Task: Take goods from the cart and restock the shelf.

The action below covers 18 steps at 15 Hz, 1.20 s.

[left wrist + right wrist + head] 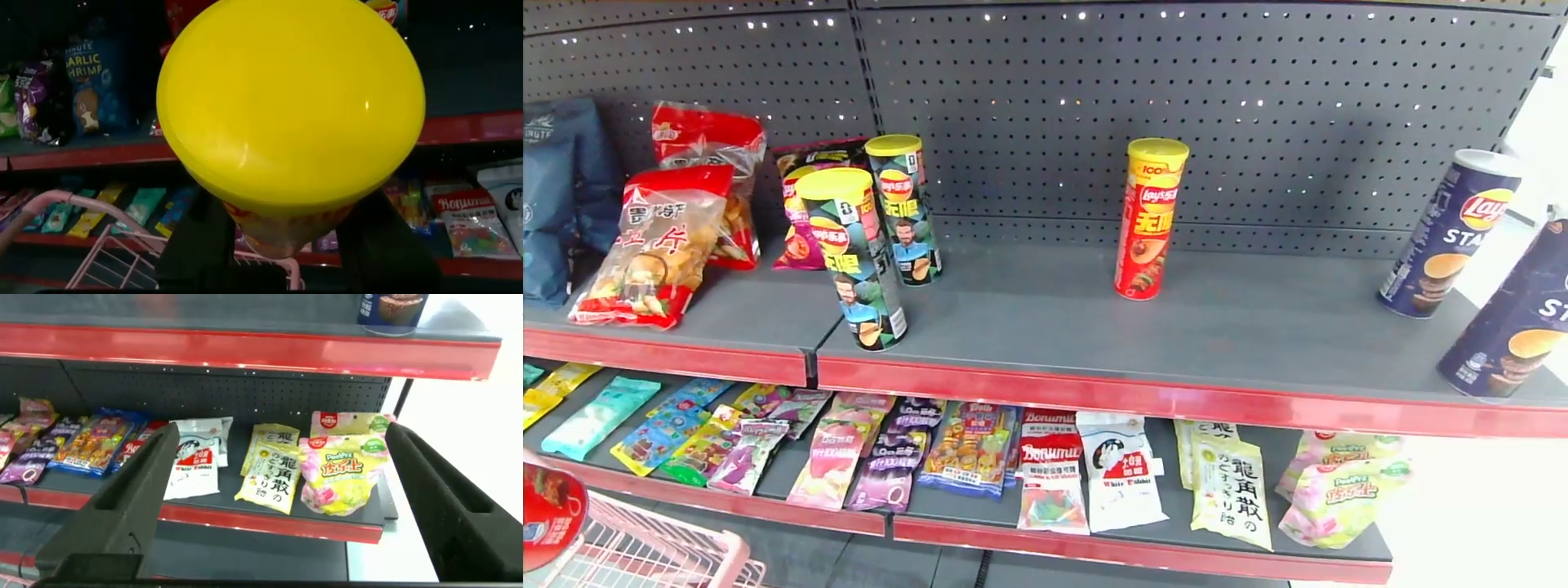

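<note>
The can [290,106], yellow lid toward the camera, sits above the cart [106,245] rim and in front of the shelves. The left hand [290,245] is clamped on its body, one finger [200,245] on each side. On the upper shelf [1045,343], bare board lies between the black cans [858,261] and the red can [1147,216], and more between the red can and the blue cans [1445,237]. The right hand [282,441] is spread wide, holds nothing, and faces the lower shelf [270,518].
</note>
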{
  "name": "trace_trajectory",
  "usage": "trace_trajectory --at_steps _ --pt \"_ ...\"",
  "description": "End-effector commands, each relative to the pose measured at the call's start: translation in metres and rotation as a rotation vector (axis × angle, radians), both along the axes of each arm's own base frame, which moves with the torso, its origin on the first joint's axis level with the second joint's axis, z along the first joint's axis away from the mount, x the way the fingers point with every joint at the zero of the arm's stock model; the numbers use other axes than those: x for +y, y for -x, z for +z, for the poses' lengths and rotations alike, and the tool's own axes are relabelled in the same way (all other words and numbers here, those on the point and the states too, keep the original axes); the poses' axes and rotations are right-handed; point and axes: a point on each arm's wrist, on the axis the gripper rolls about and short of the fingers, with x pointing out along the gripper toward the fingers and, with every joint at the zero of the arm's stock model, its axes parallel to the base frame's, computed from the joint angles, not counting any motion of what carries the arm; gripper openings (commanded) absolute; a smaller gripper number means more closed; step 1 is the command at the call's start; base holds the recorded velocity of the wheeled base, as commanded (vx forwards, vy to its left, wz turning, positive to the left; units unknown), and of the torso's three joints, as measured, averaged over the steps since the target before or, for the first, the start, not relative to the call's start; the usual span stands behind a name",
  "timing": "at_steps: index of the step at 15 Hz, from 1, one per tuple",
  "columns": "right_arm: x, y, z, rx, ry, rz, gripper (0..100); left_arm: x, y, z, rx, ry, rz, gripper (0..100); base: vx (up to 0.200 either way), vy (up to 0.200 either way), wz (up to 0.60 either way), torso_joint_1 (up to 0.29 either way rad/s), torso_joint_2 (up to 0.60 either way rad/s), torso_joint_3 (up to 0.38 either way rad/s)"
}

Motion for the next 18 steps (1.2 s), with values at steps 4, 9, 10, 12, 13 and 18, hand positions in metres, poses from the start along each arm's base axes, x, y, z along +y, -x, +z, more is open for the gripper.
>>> trace_trajectory --at_steps 4,9,10,12,13,18 --pt "0.0 0.0 0.0 0.002 0.001 0.001 100 0.0 -0.001 0.0 0.003 0.001 0.017 0 0.2 0.0 0.0 -0.005 0.0 0.006" --pt "0.0 0.0 0.0 0.001 0.002 0.003 100 0.0 0.009 -0.003 -0.04 -0.003 -0.039 0 0.04 0.0 0.0 0.0 0.0 0.0" --pt "0.0 0.0 0.0 0.001 0.005 0.004 100 -0.001 0.013 -0.004 -0.054 -0.005 -0.059 0 0.0 0.0 0.0 0.0 0.0 0.0" --pt "0.0 0.0 0.0 0.001 0.012 0.006 100 -0.001 0.022 -0.017 -0.06 -0.005 -0.076 0 0.0 0.0 0.0 0.0 0.0 0.0" --pt "0.0 0.0 0.0 -0.002 0.018 0.01 100 -0.001 0.029 -0.021 -0.043 -0.004 -0.082 0 0.0 0.0 0.0 0.0 0.0 0.0" --pt "0.005 -0.03 0.121 0.015 0.048 0.27 100 -0.002 0.033 -0.014 -0.008 0.115 -0.179 0 0.0 0.0 0.0 0.0 0.0 0.0"
